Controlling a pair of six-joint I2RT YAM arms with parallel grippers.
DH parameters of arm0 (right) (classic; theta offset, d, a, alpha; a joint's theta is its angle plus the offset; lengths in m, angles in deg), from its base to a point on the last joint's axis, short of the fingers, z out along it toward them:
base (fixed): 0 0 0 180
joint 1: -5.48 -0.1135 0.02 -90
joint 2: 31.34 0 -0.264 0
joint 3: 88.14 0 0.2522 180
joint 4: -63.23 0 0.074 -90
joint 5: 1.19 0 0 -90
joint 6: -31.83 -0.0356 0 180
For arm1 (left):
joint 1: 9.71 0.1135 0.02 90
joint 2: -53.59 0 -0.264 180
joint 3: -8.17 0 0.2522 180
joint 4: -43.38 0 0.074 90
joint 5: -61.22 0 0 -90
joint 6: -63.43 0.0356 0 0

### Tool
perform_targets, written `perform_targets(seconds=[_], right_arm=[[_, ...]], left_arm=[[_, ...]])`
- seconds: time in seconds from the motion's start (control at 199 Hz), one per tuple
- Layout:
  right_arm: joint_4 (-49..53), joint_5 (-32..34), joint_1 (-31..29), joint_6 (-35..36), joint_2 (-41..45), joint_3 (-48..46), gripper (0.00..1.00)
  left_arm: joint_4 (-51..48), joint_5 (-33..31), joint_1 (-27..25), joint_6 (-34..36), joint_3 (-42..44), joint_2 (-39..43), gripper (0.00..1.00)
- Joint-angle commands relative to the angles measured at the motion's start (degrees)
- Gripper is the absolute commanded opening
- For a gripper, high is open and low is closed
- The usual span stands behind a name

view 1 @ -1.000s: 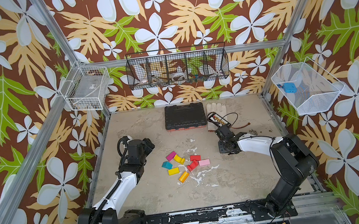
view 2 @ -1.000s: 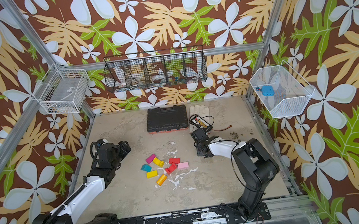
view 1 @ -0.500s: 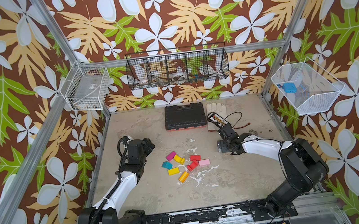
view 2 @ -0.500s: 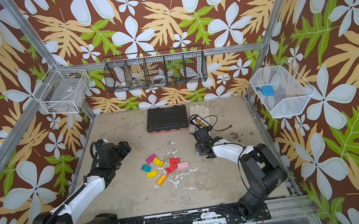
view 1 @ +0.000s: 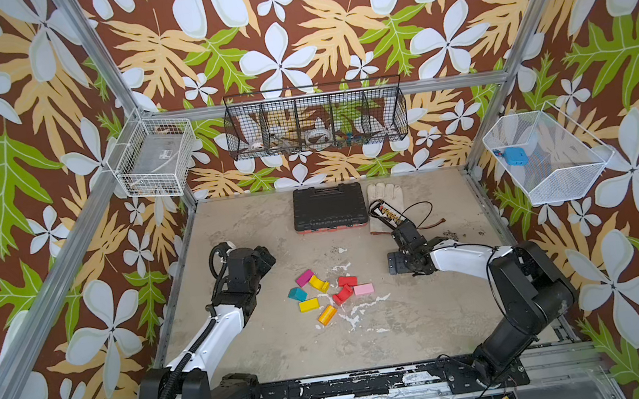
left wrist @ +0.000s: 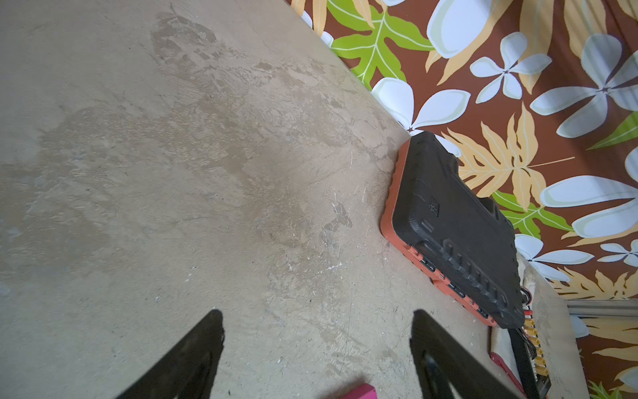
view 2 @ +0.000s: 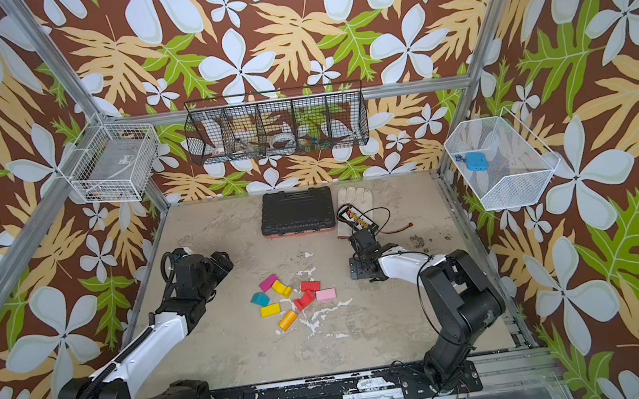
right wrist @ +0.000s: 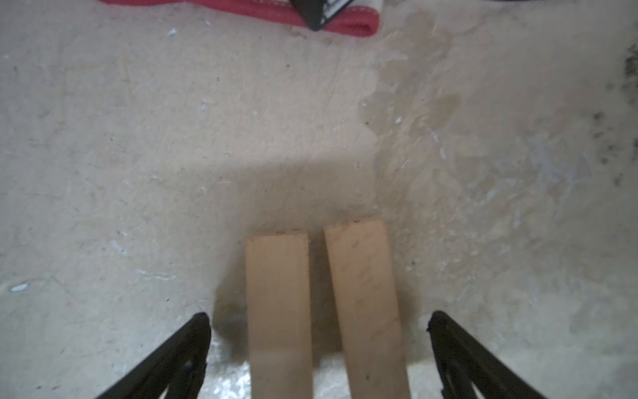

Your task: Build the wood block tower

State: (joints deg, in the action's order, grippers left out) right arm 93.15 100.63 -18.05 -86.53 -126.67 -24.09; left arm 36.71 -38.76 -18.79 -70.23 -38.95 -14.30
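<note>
**Eight painted blocks lie loose mid-table; two planks sit between the right fingers**

In both top views the magenta brick (view 1: 304, 278), yellow arch (view 1: 319, 283), teal block (view 1: 297, 294), yellow brick (view 1: 308, 305), orange half-cylinder (view 1: 327, 315), red brick (view 1: 347, 280), red arch (view 1: 342, 295) and pink brick (view 1: 363, 289) lie unstacked on the table (view 1: 409, 323), clustered near its middle between the arms. To their right, the right gripper (right wrist: 319, 316) has its fingers released and spread wide, straddling two tan planks (right wrist: 278, 293) that lie side by side, touching neither finger. The left gripper (left wrist: 316, 312) has its fingers parted over bare table, grasping nothing. The black tool case (view 1: 329, 207) lies against the back wall.
</note>
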Motion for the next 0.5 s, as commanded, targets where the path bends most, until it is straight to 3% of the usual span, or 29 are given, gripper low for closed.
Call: perform_targets(seconds=[0.0,0.497], right_arm=[[-0.59,-0.90,0.10,0.05,-0.21,0.26,0.92],[0.10,-1.37,0.14,0.06,-1.42,0.96,0.60]], left_arm=[[-0.44,-0.18,0.01,-0.15,-0.56,-0.13,0.86],[-0.59,0.08,0.03,-0.20,-0.74,-0.66,0.86]])
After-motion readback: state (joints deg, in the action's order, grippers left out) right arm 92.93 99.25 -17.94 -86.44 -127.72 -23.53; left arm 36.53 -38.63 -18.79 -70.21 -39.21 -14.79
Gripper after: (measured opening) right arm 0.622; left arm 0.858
